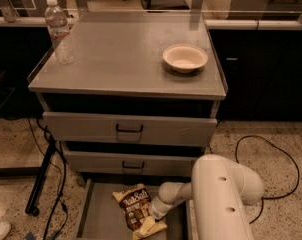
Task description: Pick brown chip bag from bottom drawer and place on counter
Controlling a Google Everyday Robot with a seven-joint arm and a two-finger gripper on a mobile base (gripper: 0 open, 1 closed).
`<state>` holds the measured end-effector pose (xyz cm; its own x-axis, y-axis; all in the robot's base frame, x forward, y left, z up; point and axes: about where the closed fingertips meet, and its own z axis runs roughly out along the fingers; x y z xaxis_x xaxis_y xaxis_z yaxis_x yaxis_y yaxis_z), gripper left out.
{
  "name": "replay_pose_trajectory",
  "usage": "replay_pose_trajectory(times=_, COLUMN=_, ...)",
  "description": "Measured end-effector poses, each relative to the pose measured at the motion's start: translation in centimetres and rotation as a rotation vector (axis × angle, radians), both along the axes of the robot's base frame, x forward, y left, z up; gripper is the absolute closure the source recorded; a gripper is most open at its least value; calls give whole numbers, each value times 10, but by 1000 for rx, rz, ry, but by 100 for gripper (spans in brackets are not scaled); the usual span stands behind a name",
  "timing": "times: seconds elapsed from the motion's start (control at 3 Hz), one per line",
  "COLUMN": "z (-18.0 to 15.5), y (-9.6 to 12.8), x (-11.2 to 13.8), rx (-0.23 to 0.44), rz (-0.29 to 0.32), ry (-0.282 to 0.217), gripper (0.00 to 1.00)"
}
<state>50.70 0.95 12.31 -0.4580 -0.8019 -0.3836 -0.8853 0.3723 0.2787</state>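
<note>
A dark brown chip bag (pixel 133 208) with white script lettering and tan-yellow ends lies flat inside the bottom drawer (pixel 97 215), which is pulled open at the foot of a grey metal cabinet. The bag sits near the middle of the drawer, tilted, with one yellow end pointing to the lower right.

The claw (pixel 152 217) is down in the drawer at the bag's right edge, touching or just above it. Whether the claw is spread, closed, or pinching the bag cannot be told, because the wrist covers it.

The white robot arm (pixel 222 200) fills the lower right. Its thick upper segment rises from the bottom edge, bends at a rounded elbow, and sends a slimmer forearm leftward and downward into the drawer.

Above the open drawer are two closed grey drawers, the middle drawer (pixel 133 163) and the top drawer (pixel 128 129), each with a black handle.

The tabletop (pixel 121 54) of the cabinet is flat and grey. A pale round bowl (pixel 185 58) stands near its right edge, and a clear plastic water bottle (pixel 59 32) stands upright near the middle of its left edge, well apart from the bowl.

Black cables (pixel 271 154) trail over the speckled floor (pixel 16 144).
</note>
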Motion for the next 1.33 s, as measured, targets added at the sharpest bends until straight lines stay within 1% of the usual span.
replay_pose_trajectory(times=0.33, z=-5, y=0, x=1, rx=0, rz=-7, ry=3, gripper=18)
replay_pose_trajectory(times=1.33, z=-6, y=0, x=1, rx=0, rz=-7, ry=3, gripper=87)
